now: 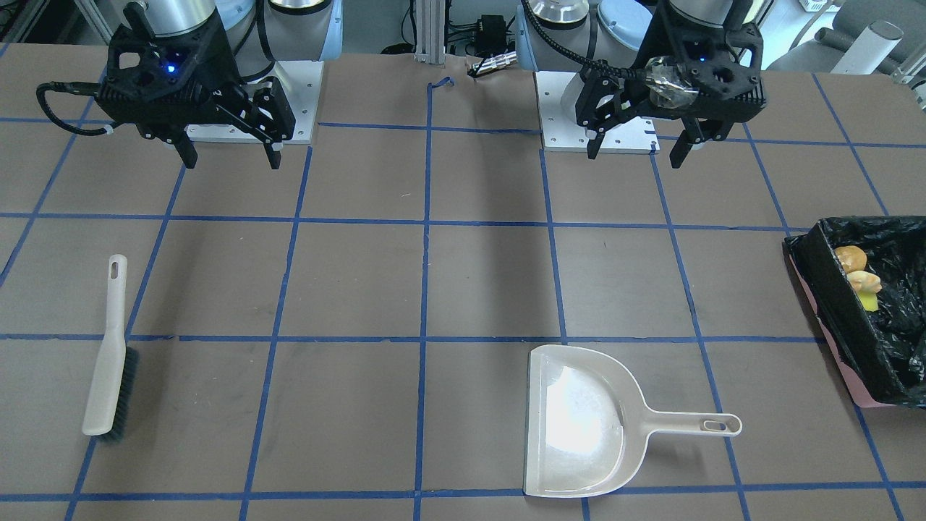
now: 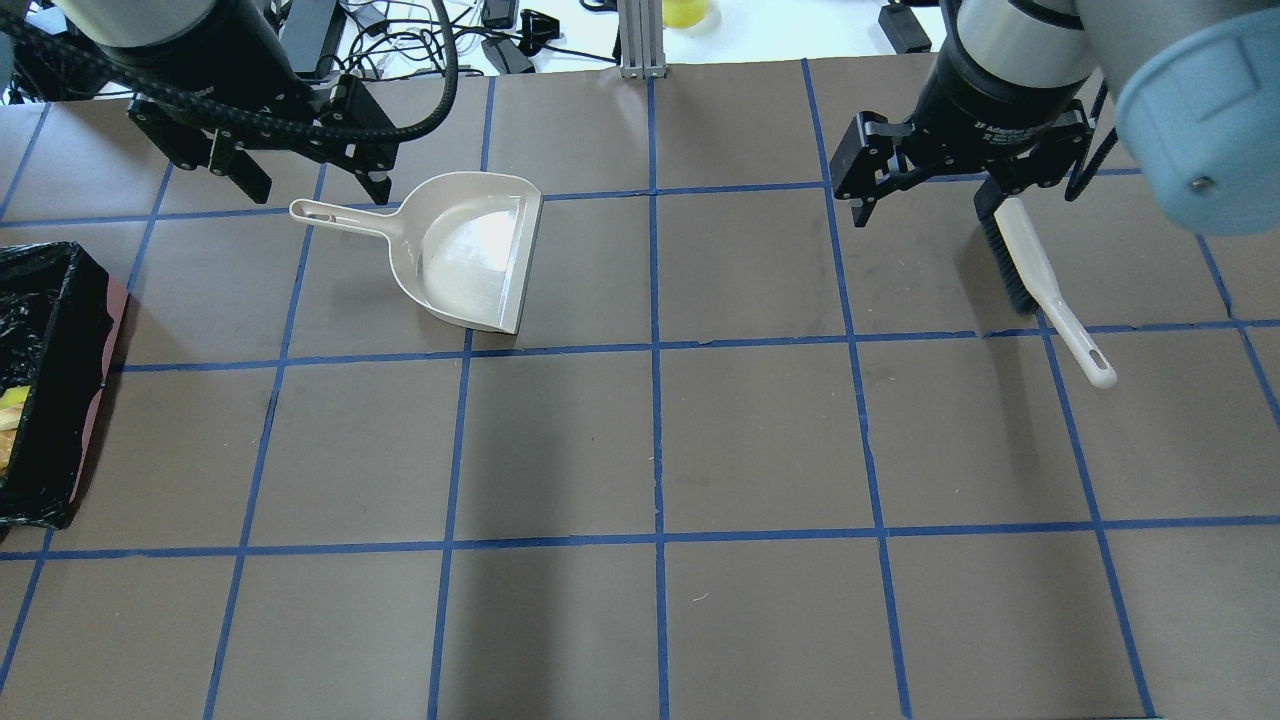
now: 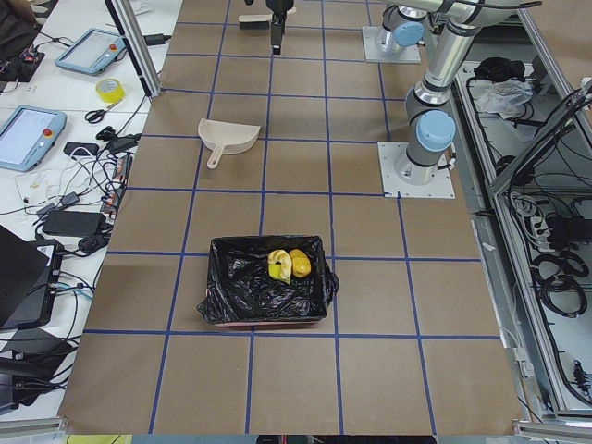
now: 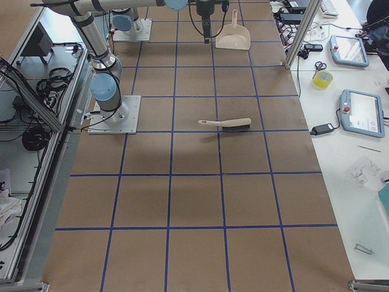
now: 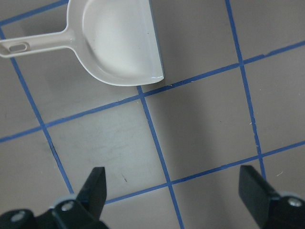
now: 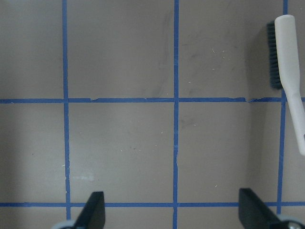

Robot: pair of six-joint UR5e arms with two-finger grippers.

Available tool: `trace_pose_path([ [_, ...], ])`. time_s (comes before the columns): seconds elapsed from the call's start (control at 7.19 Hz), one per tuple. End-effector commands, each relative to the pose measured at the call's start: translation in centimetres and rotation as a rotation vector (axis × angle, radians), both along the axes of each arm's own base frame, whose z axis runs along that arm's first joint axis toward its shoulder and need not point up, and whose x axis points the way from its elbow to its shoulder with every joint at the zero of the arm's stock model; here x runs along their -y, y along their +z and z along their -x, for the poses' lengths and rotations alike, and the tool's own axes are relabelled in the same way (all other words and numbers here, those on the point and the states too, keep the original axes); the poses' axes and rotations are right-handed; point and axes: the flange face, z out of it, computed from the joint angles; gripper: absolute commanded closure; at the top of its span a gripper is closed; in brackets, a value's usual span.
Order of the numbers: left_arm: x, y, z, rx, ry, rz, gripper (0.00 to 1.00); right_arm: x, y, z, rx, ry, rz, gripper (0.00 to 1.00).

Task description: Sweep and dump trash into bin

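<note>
We see both arms held above the bench (image 1: pixel 362 275), well away from their bases, and neither touches anything. The left end effector (image 1: pixel 635 155) hangs with its fingers spread wide and nothing between them. The right end effector (image 1: pixel 233 161) is just as wide open and has hold of nothing. The trash (image 1: pixel 861 278) lies inside the bin (image 1: pixel 832 325), on the black bag lining, in the half nearer the robot. The bin stands at the bench's end on the robot's left. The dustpan (image 1: pixel 579 423) lies flat on the bench, well apart from the bin, its handle pointing toward it. The brush (image 1: pixel 108 354) lies on the robot's right side, far from the dustpan, with its handle end toward the robot.
</note>
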Motion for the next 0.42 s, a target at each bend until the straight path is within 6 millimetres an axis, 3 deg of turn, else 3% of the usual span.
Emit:
trace_pose_path([
  [0.0, -0.75, -0.68, -0.36, -0.002, 0.011, 0.014, 0.00, -0.02, -0.01, -0.06, 0.000, 0.001, 0.000, 0.00],
  [0.28, -1.38, -1.35, -0.53, -0.001, 0.017, 0.023, 0.00, -0.02, -0.01, -0.08, 0.002, 0.001, 0.000, 0.00],
])
